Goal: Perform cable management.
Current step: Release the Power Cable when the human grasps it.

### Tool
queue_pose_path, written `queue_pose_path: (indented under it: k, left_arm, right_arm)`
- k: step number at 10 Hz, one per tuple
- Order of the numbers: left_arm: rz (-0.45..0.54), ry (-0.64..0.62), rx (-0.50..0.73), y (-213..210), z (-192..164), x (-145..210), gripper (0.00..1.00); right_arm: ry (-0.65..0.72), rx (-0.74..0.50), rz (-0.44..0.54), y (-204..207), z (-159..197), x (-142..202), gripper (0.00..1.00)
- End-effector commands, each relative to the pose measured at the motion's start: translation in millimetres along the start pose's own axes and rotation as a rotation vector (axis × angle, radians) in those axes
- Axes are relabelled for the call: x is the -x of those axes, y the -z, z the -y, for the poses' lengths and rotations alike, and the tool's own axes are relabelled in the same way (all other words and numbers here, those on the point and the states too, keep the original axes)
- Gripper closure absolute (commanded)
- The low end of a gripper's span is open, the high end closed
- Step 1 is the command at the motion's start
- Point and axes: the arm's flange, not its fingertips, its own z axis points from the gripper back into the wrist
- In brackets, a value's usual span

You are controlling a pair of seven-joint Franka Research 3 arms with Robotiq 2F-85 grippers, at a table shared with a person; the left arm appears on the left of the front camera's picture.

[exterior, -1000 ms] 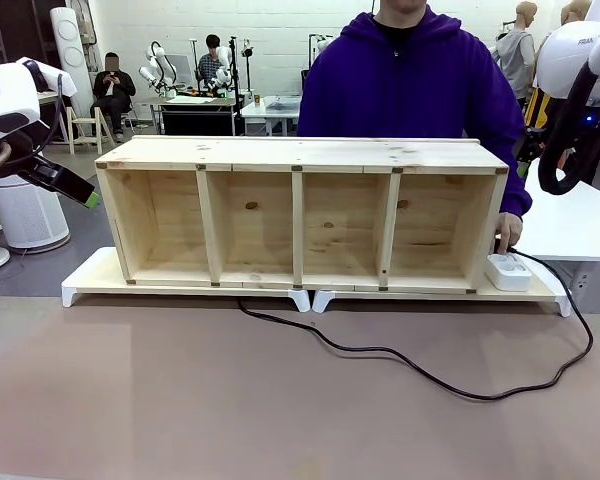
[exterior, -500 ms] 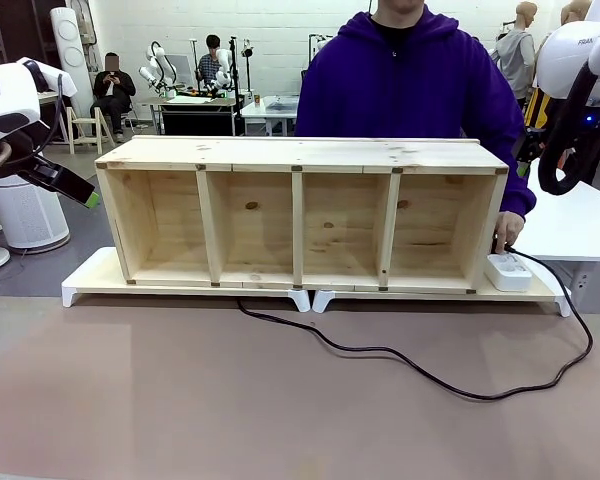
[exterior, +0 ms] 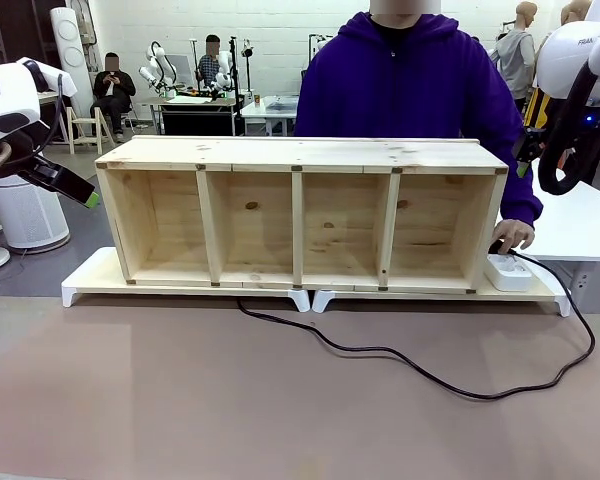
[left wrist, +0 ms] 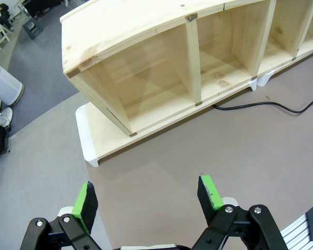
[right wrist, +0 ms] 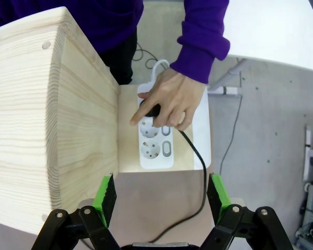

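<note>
The cable (exterior: 380,350) is a thin black cord. It comes out from under the middle of the wooden shelf (exterior: 300,155), loops across the brown table and rises at the right to a white power strip (exterior: 508,271). In the right wrist view, a person's hand (right wrist: 172,104) holds the round black plug (right wrist: 154,110) at the power strip (right wrist: 156,148), with the cable (right wrist: 204,177) trailing toward me. My right gripper (right wrist: 161,197) hovers open above the strip, apart from it. My left gripper (left wrist: 147,196) hangs open over the table's left end, holding nothing, and sits left of the shelf (exterior: 88,197).
The four-compartment shelf stands on white risers (exterior: 90,275) along the far half of the table. The person in a purple hoodie (exterior: 410,80) stands behind it. A white table (exterior: 570,225) lies to the right. Bare brown tabletop (exterior: 180,400) spreads in front.
The person's hand has shifted slightly over the plug at the power strip. Both arms and the cable stay where they were.
</note>
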Motion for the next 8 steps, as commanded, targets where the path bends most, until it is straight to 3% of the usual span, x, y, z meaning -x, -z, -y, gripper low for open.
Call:
queue_pose_path:
  k: [1,8]
  left_arm:
    - [0.014,-0.01,0.003,1.5,0.6,-1.9,0.0]
    - [0.014,-0.01,0.003,1.5,0.6,-1.9,0.0]
  right_arm:
    - [0.0,0.0,-0.005,0.9,0.1,0.4,0.1]
    - [0.0,0.0,-0.005,0.9,0.1,0.4,0.1]
